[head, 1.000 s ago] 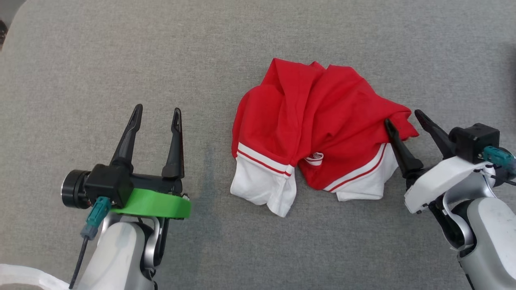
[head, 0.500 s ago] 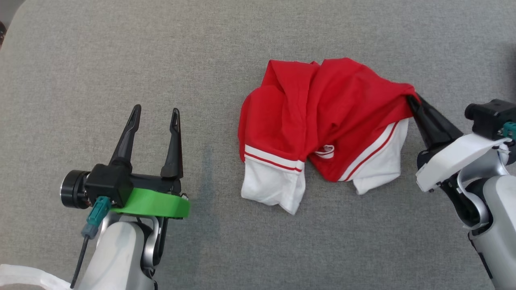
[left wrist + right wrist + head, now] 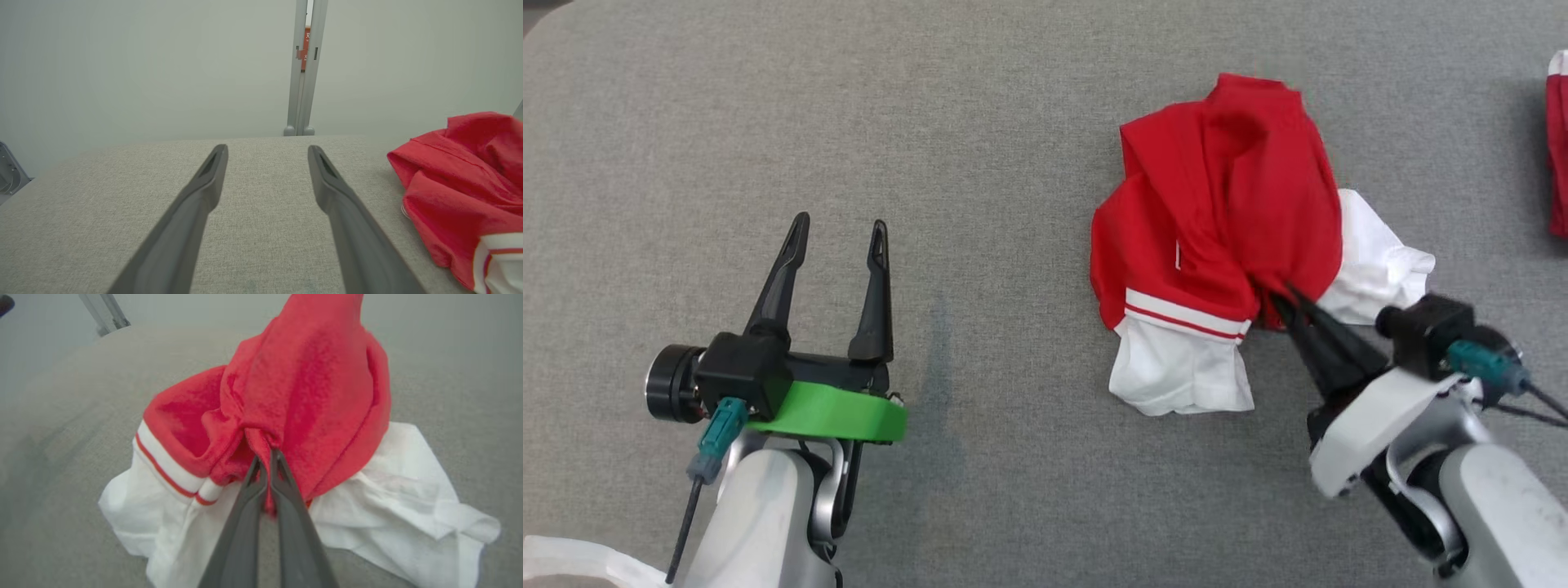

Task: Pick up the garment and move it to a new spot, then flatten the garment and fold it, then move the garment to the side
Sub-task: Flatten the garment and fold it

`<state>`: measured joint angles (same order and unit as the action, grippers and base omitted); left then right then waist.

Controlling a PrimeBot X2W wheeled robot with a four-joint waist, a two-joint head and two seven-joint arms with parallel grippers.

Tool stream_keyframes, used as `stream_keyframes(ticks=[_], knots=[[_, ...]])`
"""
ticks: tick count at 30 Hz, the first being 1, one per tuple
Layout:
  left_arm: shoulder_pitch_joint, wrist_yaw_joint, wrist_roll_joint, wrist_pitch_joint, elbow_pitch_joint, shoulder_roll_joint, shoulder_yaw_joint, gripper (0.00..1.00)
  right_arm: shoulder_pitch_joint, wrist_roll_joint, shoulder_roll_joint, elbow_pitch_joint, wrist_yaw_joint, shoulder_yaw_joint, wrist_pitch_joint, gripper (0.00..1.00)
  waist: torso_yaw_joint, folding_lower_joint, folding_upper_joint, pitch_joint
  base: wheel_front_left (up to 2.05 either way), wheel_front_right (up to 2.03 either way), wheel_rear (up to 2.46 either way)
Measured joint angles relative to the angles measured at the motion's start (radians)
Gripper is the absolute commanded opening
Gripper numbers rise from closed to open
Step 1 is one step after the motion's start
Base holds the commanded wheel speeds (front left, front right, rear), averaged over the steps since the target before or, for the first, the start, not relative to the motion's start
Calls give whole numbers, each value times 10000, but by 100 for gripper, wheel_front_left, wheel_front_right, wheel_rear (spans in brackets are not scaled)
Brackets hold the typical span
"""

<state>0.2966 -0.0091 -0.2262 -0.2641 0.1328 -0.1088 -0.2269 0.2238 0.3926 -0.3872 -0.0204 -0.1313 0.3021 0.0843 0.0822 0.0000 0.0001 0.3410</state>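
Right jaws: pinched tight on a twisted fold of red cloth; fingers [image 3: 241,522] almost meet, with the cloth bunched at their tips.
Grip, my judgement: only a small bunch is caught, so I should lift slowly to keep it from slipping out.
Garment: the red-and-white garment [image 3: 1225,204] sits crumpled on the grey tabletop [image 3: 849,122], right of centre, its white parts trailing flat beside my fingers.
Step in hand: pick-up and carry to a new spot; early in the task.
Method: raise until the white hems clear the tabletop, then go sideways toward the open middle, where both arms can reach.
Left jaws: wide apart, holding nothing, well left of the garment.
Watch: another red cloth [image 3: 1558,155] at the far right edge; stay away from it.
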Motion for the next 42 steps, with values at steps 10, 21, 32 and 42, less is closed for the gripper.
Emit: stream_keyframes(ticks=[10,21,32,42], knots=[[-16,-134,155,0,94,27,100,100,-2660,146,1095,-115,-4,-324,997,0,-304,0,0,-25,0,0,0],[-244,-29,351,0,69,19,322,100,-2219,-449,1708,-1386,-2,-1216,-1283,100,-536,0,0,-221,0,0,0],[-865,199,485,0,-268,90,389,100,-1384,-558,1703,-790,0,-2955,-2019,100,-643,0,0,-672,0,0,0],[-1232,242,485,0,-397,146,290,100,-1376,-566,1672,-441,-2,-3160,-2094,100,-642,0,0,-918,0,0,0]])
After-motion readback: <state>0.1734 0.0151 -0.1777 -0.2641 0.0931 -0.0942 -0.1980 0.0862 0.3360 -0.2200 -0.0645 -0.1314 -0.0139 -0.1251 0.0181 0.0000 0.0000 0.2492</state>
